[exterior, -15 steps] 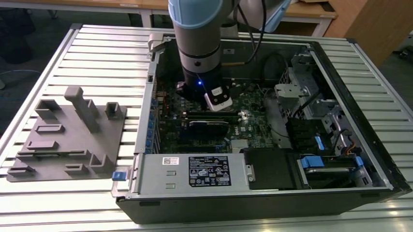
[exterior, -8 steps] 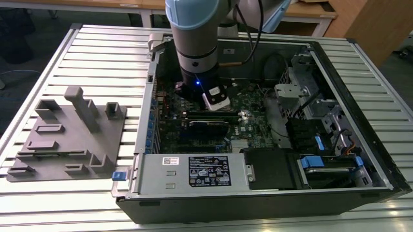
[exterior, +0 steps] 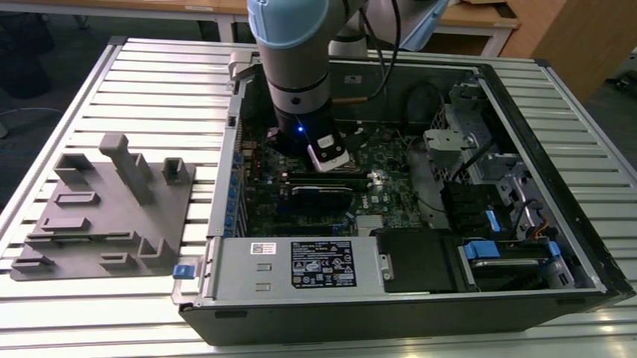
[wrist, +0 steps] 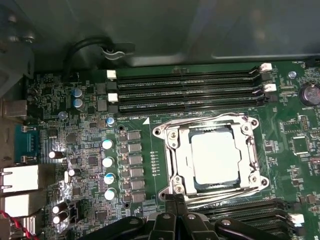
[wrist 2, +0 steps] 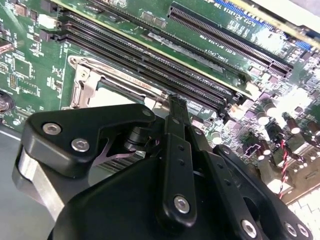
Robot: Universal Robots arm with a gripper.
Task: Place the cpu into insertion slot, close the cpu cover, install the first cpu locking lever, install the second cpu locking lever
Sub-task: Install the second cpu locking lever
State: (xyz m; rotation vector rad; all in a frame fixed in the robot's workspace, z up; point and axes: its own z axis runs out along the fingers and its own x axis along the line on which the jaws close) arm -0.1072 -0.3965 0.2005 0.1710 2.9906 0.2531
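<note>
Green motherboard (wrist: pixel 90 165), cpu (wrist: pixel 216 156) seated, gripper (wrist: pixel 175 212) adjacent

Green motherboard (wrist: pixel 75 150) with black memory slots (wrist: pixel 185 90) at twelve o'clock, pale silvery-grey cpu (wrist: pixel 217 157) inside shiny silver cpu cover (wrist: pixel 172 160), matte black gripper (wrist: pixel 175 205) at six o'clock, silver-topped capacitors (wrist: pixel 107 167) at nine o'clock.

cpu (wrist: pixel 216 159) top is dull silvery metal, the cover (wrist: pixel 172 150) round it is shiny bare metal. Gripper (wrist 2: pixel 172 107) looks like matt black plastic, and the table (exterior: pixel 159 74) is ribbed pale metal
</note>
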